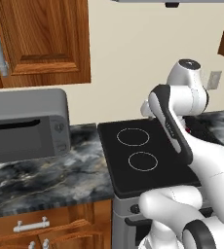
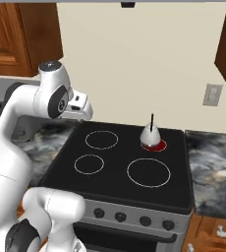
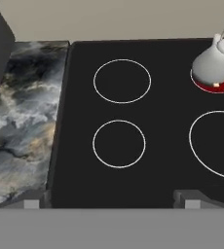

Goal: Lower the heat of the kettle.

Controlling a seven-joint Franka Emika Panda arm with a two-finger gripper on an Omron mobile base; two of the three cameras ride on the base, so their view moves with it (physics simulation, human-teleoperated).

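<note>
The small silvery-white kettle (image 2: pixel 151 133) with its thin black handle stands on the glowing red back-right burner (image 2: pixel 154 145) of the black stovetop (image 2: pixel 120 177). In the hand view the kettle (image 3: pixel 215 62) is at the upper right. My gripper (image 3: pixel 111 203) hovers above the stove's front-left part, well apart from the kettle. It is open, and the two fingertips (image 3: pixel 31 203) stand wide apart with nothing between them. My hand (image 2: pixel 80 106) hangs over the stove's front-left part. A row of dark knobs (image 2: pixel 120 216) runs along the stove's front panel.
A grey microwave (image 1: pixel 26 129) sits on the marble counter (image 1: pixel 50 175) left of the stove. Wooden cabinets (image 1: pixel 41 39) hang above it. Three unlit burner rings (image 3: pixel 122 81) mark the stovetop. More counter (image 2: pixel 213 157) and a wall outlet (image 2: pixel 212 94) lie to the right.
</note>
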